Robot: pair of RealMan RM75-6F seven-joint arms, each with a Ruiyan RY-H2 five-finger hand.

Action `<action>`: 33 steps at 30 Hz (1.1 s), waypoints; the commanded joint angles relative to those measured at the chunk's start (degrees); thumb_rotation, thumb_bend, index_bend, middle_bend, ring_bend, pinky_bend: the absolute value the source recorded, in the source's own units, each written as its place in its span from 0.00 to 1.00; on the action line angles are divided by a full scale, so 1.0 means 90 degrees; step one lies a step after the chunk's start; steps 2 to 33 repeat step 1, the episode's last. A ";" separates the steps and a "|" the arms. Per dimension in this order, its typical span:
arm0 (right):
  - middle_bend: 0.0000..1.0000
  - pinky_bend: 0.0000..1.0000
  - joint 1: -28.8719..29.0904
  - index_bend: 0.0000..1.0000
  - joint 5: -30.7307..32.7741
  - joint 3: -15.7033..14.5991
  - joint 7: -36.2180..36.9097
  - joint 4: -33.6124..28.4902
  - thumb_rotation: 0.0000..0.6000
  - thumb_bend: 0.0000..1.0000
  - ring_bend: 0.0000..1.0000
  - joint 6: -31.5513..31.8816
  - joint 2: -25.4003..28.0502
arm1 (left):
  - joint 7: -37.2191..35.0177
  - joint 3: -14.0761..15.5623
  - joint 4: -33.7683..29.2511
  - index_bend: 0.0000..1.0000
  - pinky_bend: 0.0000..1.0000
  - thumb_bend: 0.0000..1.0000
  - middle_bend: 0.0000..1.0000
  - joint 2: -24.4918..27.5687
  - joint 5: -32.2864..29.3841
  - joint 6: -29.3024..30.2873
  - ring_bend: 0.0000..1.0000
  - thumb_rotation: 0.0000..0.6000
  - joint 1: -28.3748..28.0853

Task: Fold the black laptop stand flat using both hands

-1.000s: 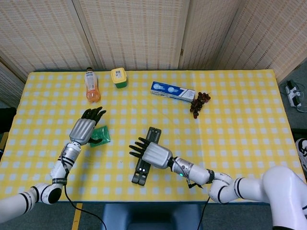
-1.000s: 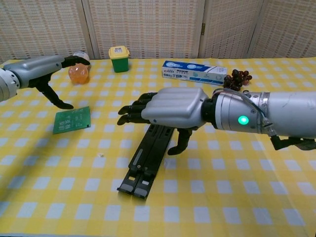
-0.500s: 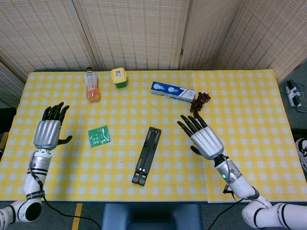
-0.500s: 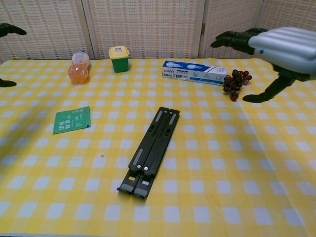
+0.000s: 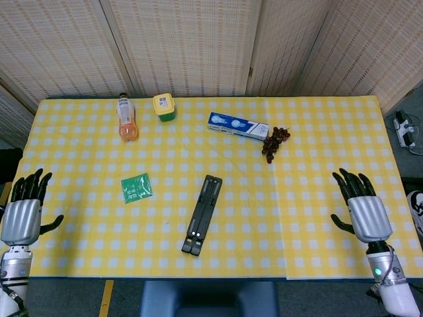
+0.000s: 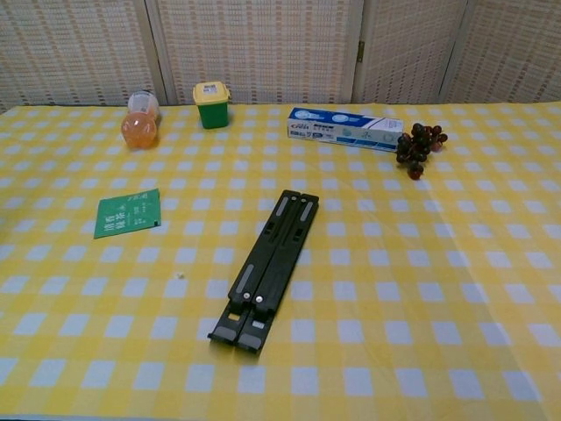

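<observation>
The black laptop stand (image 5: 202,214) lies folded flat as a long narrow bar on the yellow checked table (image 5: 310,152), running from near centre toward the front edge; the chest view shows the laptop stand (image 6: 269,256) the same way. My left hand (image 5: 22,212) hovers at the far left edge of the table, fingers spread, holding nothing. My right hand (image 5: 363,210) is at the far right edge, fingers spread and empty. Both hands are far from the stand and absent from the chest view.
A green card (image 5: 137,187) lies left of the stand. Along the back are an orange bottle (image 5: 126,118), a green jar with yellow lid (image 5: 164,107), a blue and white toothpaste box (image 5: 238,125) and dark grapes (image 5: 274,142).
Both hands have drawn away from the stand, the left moving out to the left table edge and the right to the right edge. The stand has stayed flat in place.
</observation>
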 commanded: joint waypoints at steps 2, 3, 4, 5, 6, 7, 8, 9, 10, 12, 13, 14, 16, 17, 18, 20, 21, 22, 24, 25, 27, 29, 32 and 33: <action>0.07 0.07 -0.0406 0.00 0.0059 -0.0082 0.0313 0.0063 1.00 0.27 0.08 0.0296 0.0150 | -0.0079 0.0176 -0.0136 0.06 0.00 0.23 0.00 0.0019 0.0278 0.0366 0.00 1.00 0.0306; 0.07 0.07 -0.0406 0.00 0.0059 -0.0082 0.0313 0.0063 1.00 0.27 0.08 0.0296 0.0150 | -0.0079 0.0176 -0.0136 0.06 0.00 0.23 0.00 0.0019 0.0278 0.0366 0.00 1.00 0.0306; 0.07 0.07 -0.0406 0.00 0.0059 -0.0082 0.0313 0.0063 1.00 0.27 0.08 0.0296 0.0150 | -0.0079 0.0176 -0.0136 0.06 0.00 0.23 0.00 0.0019 0.0278 0.0366 0.00 1.00 0.0306; 0.07 0.07 -0.0406 0.00 0.0059 -0.0082 0.0313 0.0063 1.00 0.27 0.08 0.0296 0.0150 | -0.0079 0.0176 -0.0136 0.06 0.00 0.23 0.00 0.0019 0.0278 0.0366 0.00 1.00 0.0306; 0.07 0.07 -0.0406 0.00 0.0059 -0.0082 0.0313 0.0063 1.00 0.27 0.08 0.0296 0.0150 | -0.0079 0.0176 -0.0136 0.06 0.00 0.23 0.00 0.0019 0.0278 0.0366 0.00 1.00 0.0306; 0.07 0.07 -0.0406 0.00 0.0059 -0.0082 0.0313 0.0063 1.00 0.27 0.08 0.0296 0.0150 | -0.0079 0.0176 -0.0136 0.06 0.00 0.23 0.00 0.0019 0.0278 0.0366 0.00 1.00 0.0306; 0.07 0.07 -0.0406 0.00 0.0059 -0.0082 0.0313 0.0063 1.00 0.27 0.08 0.0296 0.0150 | -0.0079 0.0176 -0.0136 0.06 0.00 0.23 0.00 0.0019 0.0278 0.0366 0.00 1.00 0.0306; 0.07 0.07 -0.0406 0.00 0.0059 -0.0082 0.0313 0.0063 1.00 0.27 0.08 0.0296 0.0150 | -0.0079 0.0176 -0.0136 0.06 0.00 0.23 0.00 0.0019 0.0278 0.0366 0.00 1.00 0.0306; 0.07 0.07 -0.0406 0.00 0.0059 -0.0082 0.0313 0.0063 1.00 0.27 0.08 0.0296 0.0150 | -0.0079 0.0176 -0.0136 0.06 0.00 0.23 0.00 0.0019 0.0278 0.0366 0.00 1.00 0.0306; 0.07 0.07 -0.0406 0.00 0.0059 -0.0082 0.0313 0.0063 1.00 0.27 0.08 0.0296 0.0150 | -0.0079 0.0176 -0.0136 0.06 0.00 0.23 0.00 0.0019 0.0278 0.0366 0.00 1.00 0.0306; 0.07 0.07 -0.0406 0.00 0.0059 -0.0082 0.0313 0.0063 1.00 0.27 0.08 0.0296 0.0150 | -0.0079 0.0176 -0.0136 0.06 0.00 0.23 0.00 0.0019 0.0278 0.0366 0.00 1.00 0.0306; 0.07 0.07 -0.0406 0.00 0.0059 -0.0082 0.0313 0.0063 1.00 0.27 0.08 0.0296 0.0150 | -0.0079 0.0176 -0.0136 0.06 0.00 0.23 0.00 0.0019 0.0278 0.0366 0.00 1.00 0.0306; 0.07 0.07 -0.0406 0.00 0.0059 -0.0082 0.0313 0.0063 1.00 0.27 0.08 0.0296 0.0150 | -0.0079 0.0176 -0.0136 0.06 0.00 0.23 0.00 0.0019 0.0278 0.0366 0.00 1.00 0.0306; 0.07 0.07 -0.0406 0.00 0.0059 -0.0082 0.0313 0.0063 1.00 0.27 0.08 0.0296 0.0150 | -0.0079 0.0176 -0.0136 0.06 0.00 0.23 0.00 0.0019 0.0278 0.0366 0.00 1.00 0.0306; 0.07 0.07 -0.0406 0.00 0.0059 -0.0082 0.0313 0.0063 1.00 0.27 0.08 0.0296 0.0150 | -0.0079 0.0176 -0.0136 0.06 0.00 0.23 0.00 0.0019 0.0278 0.0366 0.00 1.00 0.0306; 0.07 0.07 -0.0406 0.00 0.0059 -0.0082 0.0313 0.0063 1.00 0.27 0.08 0.0296 0.0150 | -0.0079 0.0176 -0.0136 0.06 0.00 0.23 0.00 0.0019 0.0278 0.0366 0.00 1.00 0.0306; 0.07 0.07 -0.0406 0.00 0.0059 -0.0082 0.0313 0.0063 1.00 0.27 0.08 0.0296 0.0150 | -0.0079 0.0176 -0.0136 0.06 0.00 0.23 0.00 0.0019 0.0278 0.0366 0.00 1.00 0.0306; 0.07 0.07 -0.0406 0.00 0.0059 -0.0082 0.0313 0.0063 1.00 0.27 0.08 0.0296 0.0150 | -0.0079 0.0176 -0.0136 0.06 0.00 0.23 0.00 0.0019 0.0278 0.0366 0.00 1.00 0.0306; 0.07 0.07 -0.0406 0.00 0.0059 -0.0082 0.0313 0.0063 1.00 0.27 0.08 0.0296 0.0150 | -0.0079 0.0176 -0.0136 0.06 0.00 0.23 0.00 0.0019 0.0278 0.0366 0.00 1.00 0.0306; 0.07 0.07 -0.0406 0.00 0.0059 -0.0082 0.0313 0.0063 1.00 0.27 0.08 0.0296 0.0150 | -0.0079 0.0176 -0.0136 0.06 0.00 0.23 0.00 0.0019 0.0278 0.0366 0.00 1.00 0.0306; 0.07 0.07 -0.0406 0.00 0.0059 -0.0082 0.0313 0.0063 1.00 0.27 0.08 0.0296 0.0150 | -0.0079 0.0176 -0.0136 0.06 0.00 0.23 0.00 0.0019 0.0278 0.0366 0.00 1.00 0.0306; 0.07 0.07 -0.0406 0.00 0.0059 -0.0082 0.0313 0.0063 1.00 0.27 0.08 0.0296 0.0150 | -0.0079 0.0176 -0.0136 0.06 0.00 0.23 0.00 0.0019 0.0278 0.0366 0.00 1.00 0.0306; 0.07 0.07 -0.0406 0.00 0.0059 -0.0082 0.0313 0.0063 1.00 0.27 0.08 0.0296 0.0150 | -0.0079 0.0176 -0.0136 0.06 0.00 0.23 0.00 0.0019 0.0278 0.0366 0.00 1.00 0.0306; 0.07 0.07 -0.0406 0.00 0.0059 -0.0082 0.0313 0.0063 1.00 0.27 0.08 0.0296 0.0150 | -0.0079 0.0176 -0.0136 0.06 0.00 0.23 0.00 0.0019 0.0278 0.0366 0.00 1.00 0.0306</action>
